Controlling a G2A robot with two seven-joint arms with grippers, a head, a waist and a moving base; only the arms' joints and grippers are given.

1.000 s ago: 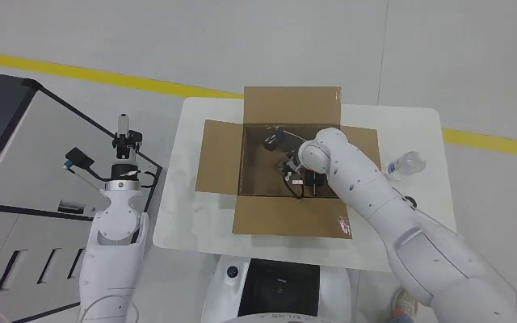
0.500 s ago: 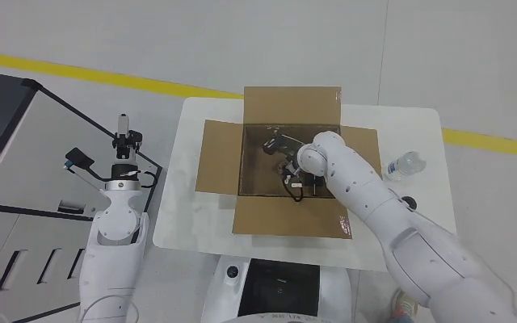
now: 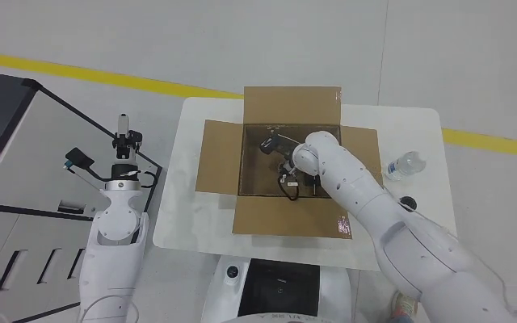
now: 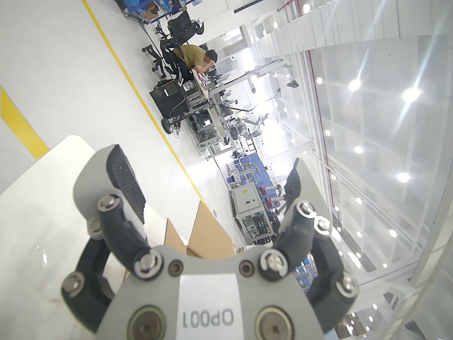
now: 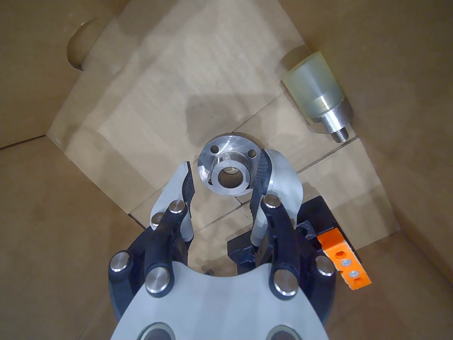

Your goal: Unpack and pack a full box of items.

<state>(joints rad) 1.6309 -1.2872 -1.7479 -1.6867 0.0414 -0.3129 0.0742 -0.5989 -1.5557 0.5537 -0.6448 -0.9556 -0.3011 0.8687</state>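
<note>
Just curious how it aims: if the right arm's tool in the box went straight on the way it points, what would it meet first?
Probably the round metal flange, which lies between the open fingers of the right tool; past it is the box floor. Depth is hard to judge.

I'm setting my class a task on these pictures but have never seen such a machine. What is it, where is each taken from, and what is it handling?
It is a two-armed robot at a white table. One picture looks down from above its arms; the other two come from cameras on its wrists. An open cardboard box and a bottle are on the table. The right gripper is down in the box, open around a metal flange. The left gripper is open, holding nothing, beside the table.
</note>
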